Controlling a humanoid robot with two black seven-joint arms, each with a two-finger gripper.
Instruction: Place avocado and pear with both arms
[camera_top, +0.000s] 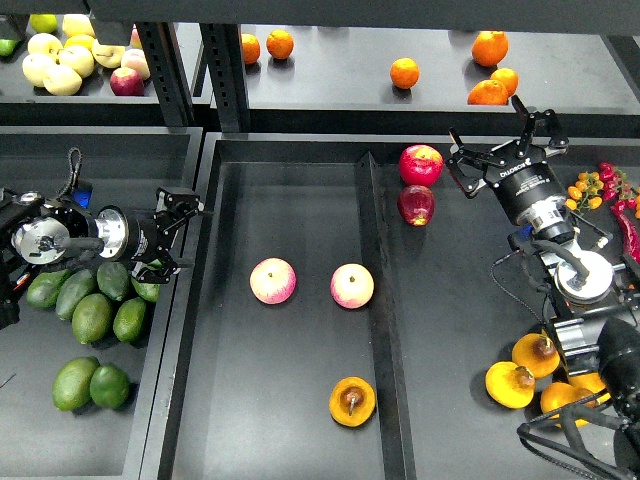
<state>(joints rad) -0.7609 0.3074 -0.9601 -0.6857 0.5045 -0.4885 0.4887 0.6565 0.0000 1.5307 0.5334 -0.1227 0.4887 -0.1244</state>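
Observation:
Several dark green avocados (92, 302) lie in the left tray, and two more (76, 383) lie nearer the front. My left gripper (185, 237) is open and empty just right of that cluster, above the tray's right edge. One orange-yellow pear (352, 401) with a brown stem lies at the front of the middle tray (300, 440). More pears (512, 385) lie at the front right beside my right arm. My right gripper (495, 140) is open and empty at the back right, beside a red apple (421, 164).
Two pink-yellow apples (273, 280) (352, 286) lie mid-tray. A second red apple (416, 204) lies right of the divider (385, 300). Oranges (405, 72) and pale apples (60, 60) sit on the back shelf. Red peppers and small orange-yellow tomatoes (600, 185) lie at the far right.

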